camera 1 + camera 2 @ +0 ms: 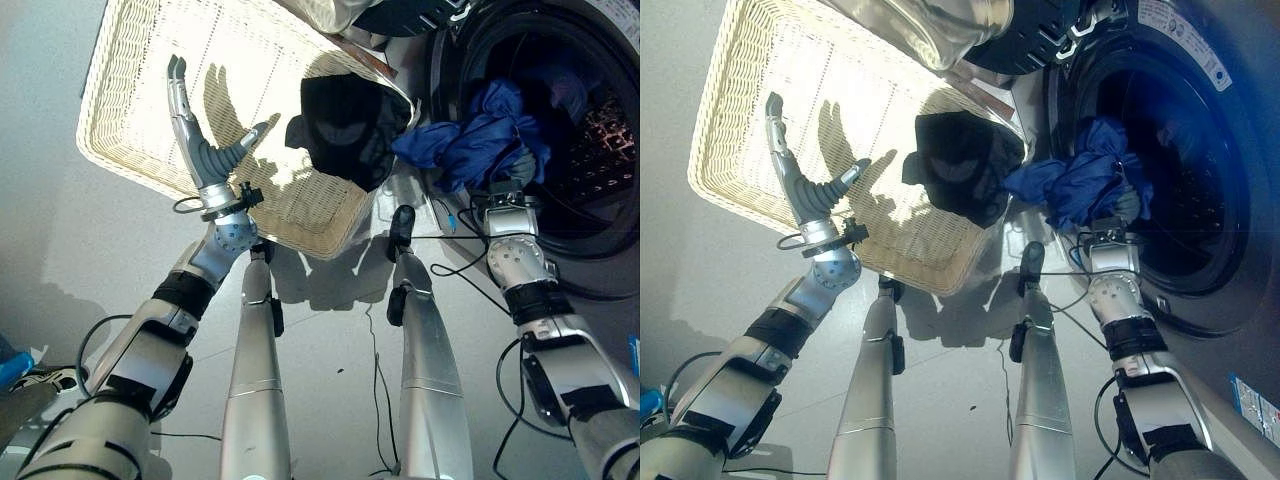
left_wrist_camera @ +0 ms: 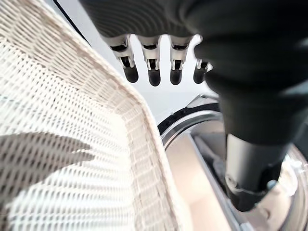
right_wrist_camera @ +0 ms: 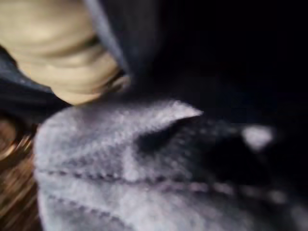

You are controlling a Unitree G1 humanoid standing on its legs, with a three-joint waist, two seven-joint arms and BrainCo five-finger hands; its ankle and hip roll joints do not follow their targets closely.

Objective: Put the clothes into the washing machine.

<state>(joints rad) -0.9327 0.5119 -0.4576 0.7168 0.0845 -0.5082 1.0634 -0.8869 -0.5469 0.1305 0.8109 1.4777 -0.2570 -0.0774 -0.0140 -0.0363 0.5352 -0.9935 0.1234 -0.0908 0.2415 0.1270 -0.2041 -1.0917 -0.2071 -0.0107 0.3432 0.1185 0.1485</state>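
1. the fingers (image 1: 178,85) of the left hand (image 1: 205,158) were straight and spread wide, with the thumb held apart to the right; they held nothing.
2. this left hand was raised over the near part of the wicker basket (image 1: 140,60), and its shadow lay on the woven bottom of the basket.
3. in the left wrist view the dark fingertips (image 2: 154,77) stood in a row past the basket rim (image 2: 144,125), not touching it.
4. the right hand (image 1: 515,172) was at the near edge of the washing machine opening (image 1: 1180,150), under the blue garment (image 1: 480,130); its fingers were in the cloth, closed on it.
5. the blue garment was bunched up and lay across the left part of the door opening, part of it inside the drum and part of it hanging out toward the basket.
6. a black garment (image 1: 345,125) lay over the right corner of the basket, inside the rim, just beside the blue garment.
7. more dark clothes (image 1: 575,95) were already deep in the drum, to the right of the blue one.
8. the right wrist view was very close to grey stitched cloth (image 3: 144,163), with dark cloth around it.
9. the basket stood on the pale floor (image 1: 60,240), just to the left of the machine.
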